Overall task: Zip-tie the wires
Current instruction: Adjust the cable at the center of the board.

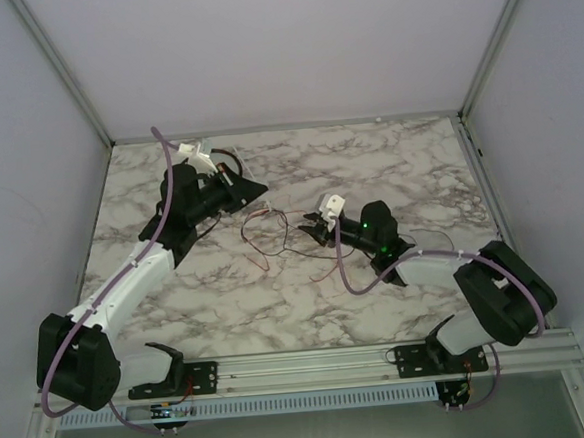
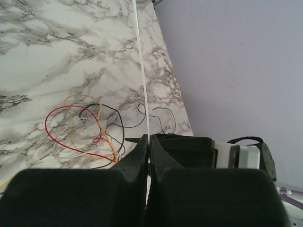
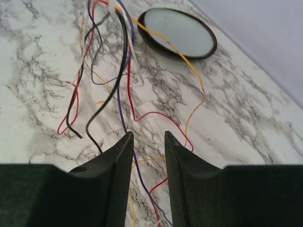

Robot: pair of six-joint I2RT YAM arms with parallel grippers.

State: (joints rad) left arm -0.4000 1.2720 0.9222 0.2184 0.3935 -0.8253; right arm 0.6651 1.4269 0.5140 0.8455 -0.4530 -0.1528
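The wires (image 1: 273, 230) lie as a loose tangle of thin red, black, yellow and purple strands in the middle of the marble table. My left gripper (image 1: 261, 189) hovers at their far left end. In the left wrist view its jaws (image 2: 149, 137) are shut on a thin white zip tie (image 2: 143, 71), whose strap runs straight out ahead; the wires (image 2: 85, 127) curl to the left of it. My right gripper (image 1: 308, 225) is at the tangle's right side. Its jaws (image 3: 148, 135) stand open, low over the wires (image 3: 120, 80), with purple, red and yellow strands passing beneath the gap.
A round dark-rimmed dish (image 3: 177, 30) sits on the table beyond the wires in the right wrist view. A pale strap (image 3: 135, 61) lies among the strands near where they gather. Lilac walls close the table on the left, back and right.
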